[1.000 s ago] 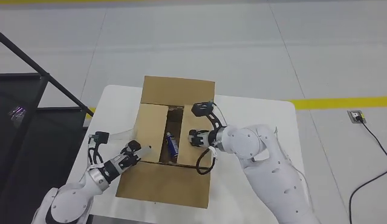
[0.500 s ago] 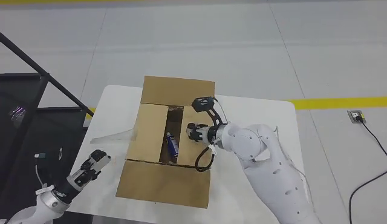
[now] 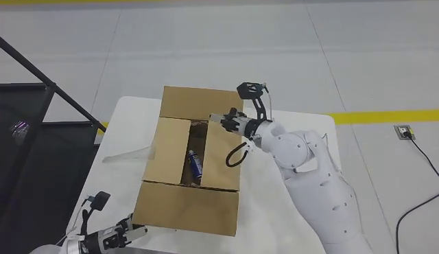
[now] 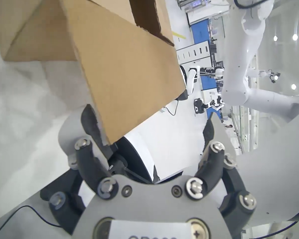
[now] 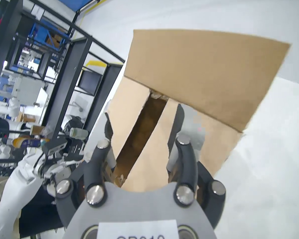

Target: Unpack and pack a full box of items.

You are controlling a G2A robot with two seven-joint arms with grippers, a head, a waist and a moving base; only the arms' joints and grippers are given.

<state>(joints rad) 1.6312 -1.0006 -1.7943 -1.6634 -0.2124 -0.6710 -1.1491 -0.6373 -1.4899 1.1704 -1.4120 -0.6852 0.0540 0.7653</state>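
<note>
One box (image 3: 188, 209) sits mid-table (image 3: 288, 141).

Top view: blue bottle (image 3: 195, 162) shows through the slot (image 3: 199, 127) between the inner flaps. Right gripper (image 3: 221, 118) sits at the slot's far end. Left gripper (image 3: 130, 232) is by the near flap's left corner, toward the table's near-left corner. Bare table lies right of the box.

Left wrist view: fingers (image 4: 89, 125) spread, flap corner (image 4: 109, 135) against one.

Right wrist view: fingers (image 5: 179, 120) spread either side of the slot; contact unclear.
</note>
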